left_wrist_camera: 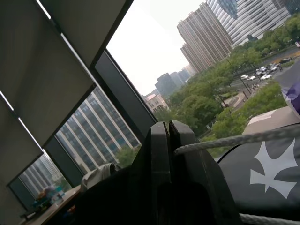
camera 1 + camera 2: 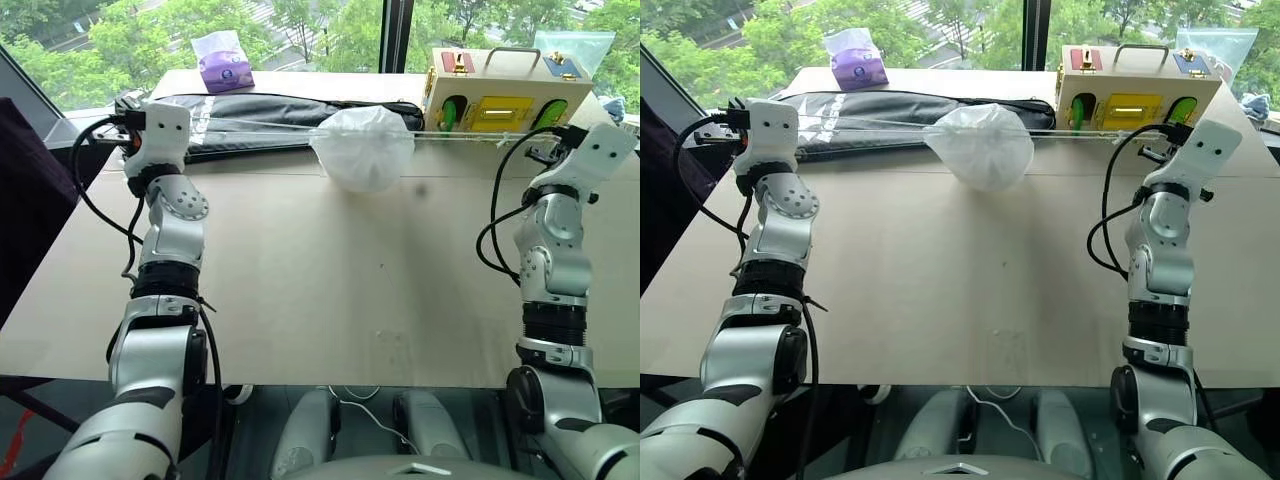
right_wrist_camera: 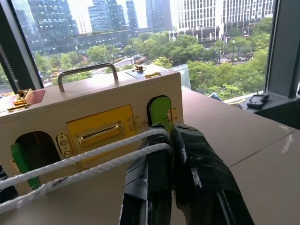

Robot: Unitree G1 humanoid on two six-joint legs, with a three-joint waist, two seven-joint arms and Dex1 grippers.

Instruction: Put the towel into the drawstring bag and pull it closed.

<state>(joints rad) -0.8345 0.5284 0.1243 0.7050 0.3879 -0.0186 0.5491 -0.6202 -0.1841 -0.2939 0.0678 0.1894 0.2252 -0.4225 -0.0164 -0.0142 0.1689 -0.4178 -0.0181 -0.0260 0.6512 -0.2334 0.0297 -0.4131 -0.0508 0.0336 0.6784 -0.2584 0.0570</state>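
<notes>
Closing step: the bag (image 2: 362, 147), bulging and cinched, hangs at upper centre of the frame above the worktop (image 2: 300, 280). Left hand (image 1: 168, 136) and right hand (image 3: 171, 136) each pinch a taut cord (image 3: 84, 161). The towel is presumably inside. Next: lower and release.

One drawstring bag (image 2: 363, 147), gathered into a puff, hangs between two grippers, one left gripper (image 1: 168, 133) and one right gripper (image 3: 171, 133), each clamped on its white cord. Beyond the bag lie one black racket case (image 2: 270, 110), one cream wooden box (image 2: 505, 90) and one purple tissue pack (image 2: 224, 62).
</notes>
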